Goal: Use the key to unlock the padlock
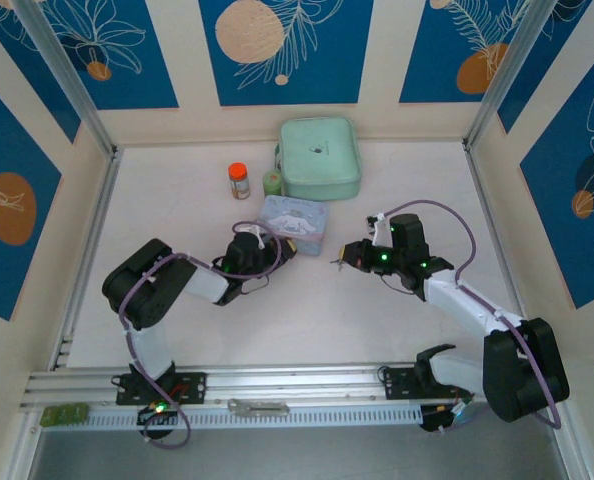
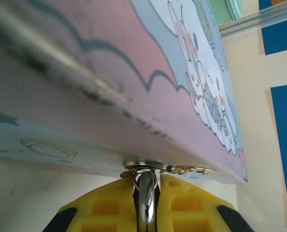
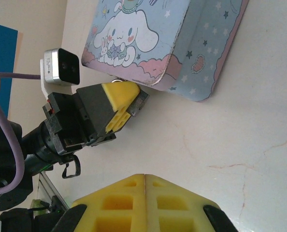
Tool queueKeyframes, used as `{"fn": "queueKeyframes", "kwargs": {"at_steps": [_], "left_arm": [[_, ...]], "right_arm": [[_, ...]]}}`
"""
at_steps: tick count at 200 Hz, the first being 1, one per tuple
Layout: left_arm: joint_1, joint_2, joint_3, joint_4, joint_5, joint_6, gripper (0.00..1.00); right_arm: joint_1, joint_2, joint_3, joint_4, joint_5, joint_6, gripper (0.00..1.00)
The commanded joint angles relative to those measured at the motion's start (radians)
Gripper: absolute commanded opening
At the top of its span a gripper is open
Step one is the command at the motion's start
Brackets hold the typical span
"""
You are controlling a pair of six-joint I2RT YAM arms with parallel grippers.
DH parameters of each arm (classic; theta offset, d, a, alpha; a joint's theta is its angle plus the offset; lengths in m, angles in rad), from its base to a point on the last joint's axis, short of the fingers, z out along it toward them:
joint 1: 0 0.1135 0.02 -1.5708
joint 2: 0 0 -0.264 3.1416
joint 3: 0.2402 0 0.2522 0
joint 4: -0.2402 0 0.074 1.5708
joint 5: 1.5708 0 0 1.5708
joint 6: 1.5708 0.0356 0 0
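Observation:
The padlock (image 2: 148,198) is a small shiny metal piece at the near edge of the pale blue tin (image 2: 134,72). My left gripper (image 2: 150,176) is shut on it. From the right wrist view it is a small bit of metal at the left gripper's (image 3: 134,94) yellow tip, against the tin (image 3: 182,43). My right gripper (image 1: 345,257) hovers right of the tin (image 1: 292,222), jaws shut. A tiny thin sliver, the key (image 1: 334,263), pokes from its tip. In the right wrist view the fingers (image 3: 124,193) press together and hide the key.
A mint green case (image 1: 320,158) lies behind the tin. An orange-capped bottle (image 1: 238,180) and a small green jar (image 1: 273,183) stand beside it. An aluminium rail (image 1: 277,385) runs along the near edge. Bare table separates the two grippers.

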Motion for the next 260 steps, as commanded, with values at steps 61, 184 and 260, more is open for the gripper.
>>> {"fn": "queueKeyframes", "kwargs": {"at_steps": [61, 184, 260], "left_arm": [[-0.004, -0.038, 0.026, -0.001, -0.022, -0.009, 0.0], [-0.01, -0.023, 0.098, 0.037, -0.026, -0.115, 0.0], [-0.037, -0.034, 0.11, 0.126, -0.038, -0.225, 0.0]], "right_arm": [[0.011, 0.032, -0.043, 0.15, 0.014, 0.065, 0.0], [0.051, 0.118, -0.032, 0.273, -0.004, 0.083, 0.0], [0.062, 0.081, -0.102, 0.407, -0.032, 0.195, 0.0]]}}
